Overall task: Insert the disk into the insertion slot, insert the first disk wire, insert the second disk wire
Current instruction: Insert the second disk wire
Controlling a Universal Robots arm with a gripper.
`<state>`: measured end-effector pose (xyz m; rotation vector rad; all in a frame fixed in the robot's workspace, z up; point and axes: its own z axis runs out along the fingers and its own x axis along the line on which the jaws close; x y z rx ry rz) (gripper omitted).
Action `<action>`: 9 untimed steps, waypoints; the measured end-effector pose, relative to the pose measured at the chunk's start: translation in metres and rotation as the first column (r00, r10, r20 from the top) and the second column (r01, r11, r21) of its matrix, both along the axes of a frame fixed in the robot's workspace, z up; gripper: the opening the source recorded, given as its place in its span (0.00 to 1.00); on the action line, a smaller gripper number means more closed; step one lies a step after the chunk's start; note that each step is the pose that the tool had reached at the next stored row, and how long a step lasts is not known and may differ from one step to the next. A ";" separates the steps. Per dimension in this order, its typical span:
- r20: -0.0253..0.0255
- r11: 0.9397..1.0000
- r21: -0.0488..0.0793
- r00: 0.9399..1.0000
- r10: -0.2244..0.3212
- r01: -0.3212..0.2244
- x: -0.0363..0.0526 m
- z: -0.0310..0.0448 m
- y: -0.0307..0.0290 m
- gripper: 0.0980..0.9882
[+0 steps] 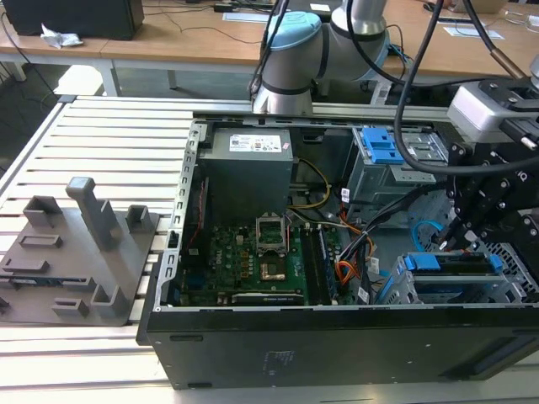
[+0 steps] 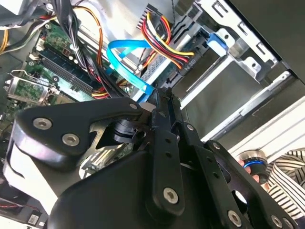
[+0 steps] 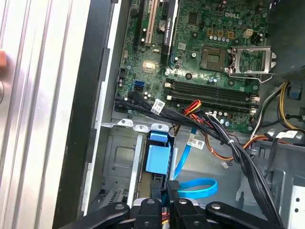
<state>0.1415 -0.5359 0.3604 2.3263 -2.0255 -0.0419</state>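
Exterior view has the disk (image 1: 446, 263) already sitting in the insertion slot (image 1: 438, 290) at the case's front corner, with the gripper (image 1: 472, 227) hovering right over its back edge. In the second wrist view the fingers (image 2: 164, 112) look pinched together on something thin, but I can't tell what. I'd keep it slow and square to the connector, since the blue cable (image 3: 198, 188) and the wire bundle (image 3: 224, 138) crowd that gap.

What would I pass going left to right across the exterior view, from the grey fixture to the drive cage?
Grey fixture block → motherboard → orange and black cables → disk in its blue carrier, seated in the insertion slot.
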 end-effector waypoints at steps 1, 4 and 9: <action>0.000 1.000 0.000 1.000 0.000 0.000 0.0000 0.0000 -0.0013 0.07; 0.000 1.000 0.000 1.000 0.000 0.000 0.0000 0.0000 -0.0017 0.07; 0.000 1.000 0.016 1.000 -0.017 0.017 0.0000 -0.0002 -0.0019 0.07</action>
